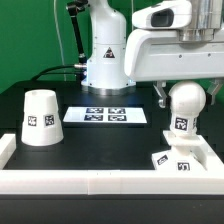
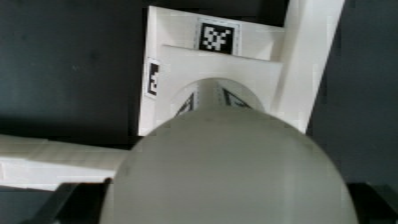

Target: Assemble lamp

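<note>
Light: we find the exterior view bright, the wrist view dimmer.
Shadows: soft grey along the shade [image 1: 40, 118].
Focus: our wrist view blurs the near bulb [image 2: 222, 165]; both frames are coarse.

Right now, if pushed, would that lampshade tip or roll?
Likely just slide: the lampshade stands on its wider end. It looks stiff, smooth plastic, maybe slippery. On its side, its taper would probably roll it in a curve.

1. We see a white shade [image 1: 40, 117] at left, bearing a black-and-white square tag.
2. The bulb [image 1: 185, 100] at right is white, with a tag on its stem.
3. The base [image 1: 200, 155] is white, tagged likewise.
4. The marker board [image 1: 105, 115] is white with four black-patterned tags.
5. The surface [image 1: 110, 146] is dark.
</note>
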`<state>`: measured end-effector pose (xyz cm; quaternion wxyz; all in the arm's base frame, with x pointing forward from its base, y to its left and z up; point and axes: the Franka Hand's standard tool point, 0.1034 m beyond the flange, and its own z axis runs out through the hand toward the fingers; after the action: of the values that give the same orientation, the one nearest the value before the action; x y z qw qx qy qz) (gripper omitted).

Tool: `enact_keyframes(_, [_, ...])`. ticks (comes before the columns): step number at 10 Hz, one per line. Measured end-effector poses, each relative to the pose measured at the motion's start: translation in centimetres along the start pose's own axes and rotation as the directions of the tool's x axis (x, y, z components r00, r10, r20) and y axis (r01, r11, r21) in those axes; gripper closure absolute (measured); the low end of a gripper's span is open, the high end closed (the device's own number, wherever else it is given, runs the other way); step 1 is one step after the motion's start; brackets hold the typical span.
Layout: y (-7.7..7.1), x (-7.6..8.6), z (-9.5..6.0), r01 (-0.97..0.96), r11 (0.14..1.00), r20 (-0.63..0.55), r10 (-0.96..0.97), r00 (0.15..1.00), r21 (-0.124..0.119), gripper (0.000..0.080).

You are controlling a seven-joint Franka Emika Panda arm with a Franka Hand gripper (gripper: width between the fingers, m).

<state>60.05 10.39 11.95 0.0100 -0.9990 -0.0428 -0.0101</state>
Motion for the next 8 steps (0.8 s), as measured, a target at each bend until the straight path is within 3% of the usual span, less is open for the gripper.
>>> enact_keyframes(3, [0.07,-0.03,-0.06,-0.314,0.949,0.001,0.314,0.949,-0.001,0.0220])
enact_keyframes(8, [-0.27,-0.09,-0.01,-0.718,0.696,0.016,0.717,0.697,0.008,0.0220])
